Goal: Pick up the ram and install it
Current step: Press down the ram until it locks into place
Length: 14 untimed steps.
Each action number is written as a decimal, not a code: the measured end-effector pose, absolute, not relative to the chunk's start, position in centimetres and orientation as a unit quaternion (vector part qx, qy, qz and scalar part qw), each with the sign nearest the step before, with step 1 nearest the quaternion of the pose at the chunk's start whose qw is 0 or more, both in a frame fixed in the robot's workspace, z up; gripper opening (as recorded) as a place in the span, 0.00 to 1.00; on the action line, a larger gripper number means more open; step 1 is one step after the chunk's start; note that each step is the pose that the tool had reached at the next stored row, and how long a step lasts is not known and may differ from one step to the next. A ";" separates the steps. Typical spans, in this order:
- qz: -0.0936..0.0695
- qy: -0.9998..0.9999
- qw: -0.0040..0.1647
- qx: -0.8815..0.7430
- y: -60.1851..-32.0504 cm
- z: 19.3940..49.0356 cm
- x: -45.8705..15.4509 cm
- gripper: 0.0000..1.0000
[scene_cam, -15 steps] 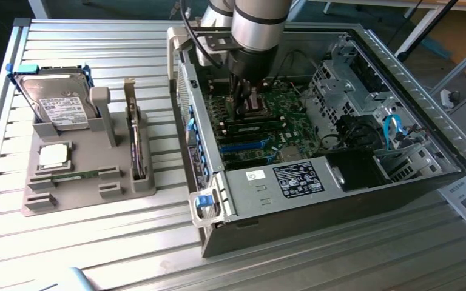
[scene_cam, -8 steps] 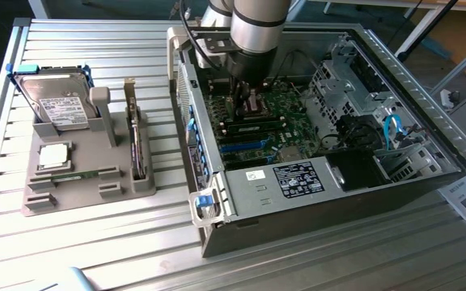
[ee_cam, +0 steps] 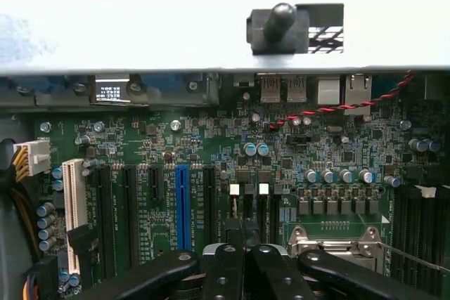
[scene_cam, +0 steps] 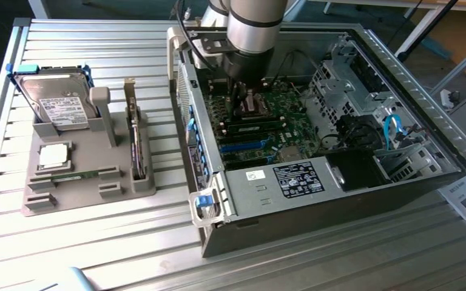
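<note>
The ram [scene_cam: 77,176] lies flat in the grey holder [scene_cam: 71,188] on the worktop [scene_cam: 95,254], at 9 o'clock of the open computer case [scene_cam: 427,151]. Further back, the tool [scene_cam: 249,100], fingers together and empty, hangs above the motherboard [ee_cam: 211,145].

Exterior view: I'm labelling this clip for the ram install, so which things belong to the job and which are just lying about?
Job in hand:
- ram, lying in the grey holder
- tool, inside the open computer case
- motherboard, under the tool

Lying about:
- hard drive, upright in the holder
- processor chip, flat in the holder
</note>
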<state>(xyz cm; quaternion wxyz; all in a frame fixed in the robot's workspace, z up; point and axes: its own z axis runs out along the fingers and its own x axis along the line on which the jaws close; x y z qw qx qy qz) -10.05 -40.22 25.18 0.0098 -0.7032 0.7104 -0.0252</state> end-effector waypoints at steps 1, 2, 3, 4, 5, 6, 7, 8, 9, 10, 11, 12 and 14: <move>-0.026 0.710 0.010 -0.703 -40.2 25.0 -10.1 0.11; -0.026 0.710 0.011 -0.703 -40.2 24.9 -10.2 0.11; -0.026 0.710 0.011 -0.703 -40.2 24.9 -10.2 0.11; -0.027 0.710 0.011 -0.703 -40.2 24.8 -10.2 0.11; -0.027 0.710 0.012 -0.703 -40.2 24.7 -10.3 0.11; -0.028 0.710 0.012 -0.703 -40.2 24.6 -10.4 0.11; -0.028 0.710 0.013 -0.703 -40.2 24.5 -10.4 0.11; -0.028 0.710 0.013 -0.703 -40.2 24.5 -10.4 0.11; -0.029 0.710 0.013 -0.703 -40.2 24.4 -10.5 0.11; -0.029 0.710 0.013 -0.703 -40.2 24.3 -10.5 0.11; -0.029 0.710 0.014 -0.703 -40.2 24.2 -10.5 0.11; -0.029 0.710 0.014 -0.703 -40.2 24.1 -10.5 0.11; -0.029 0.710 0.014 -0.703 -40.2 24.0 -10.5 0.11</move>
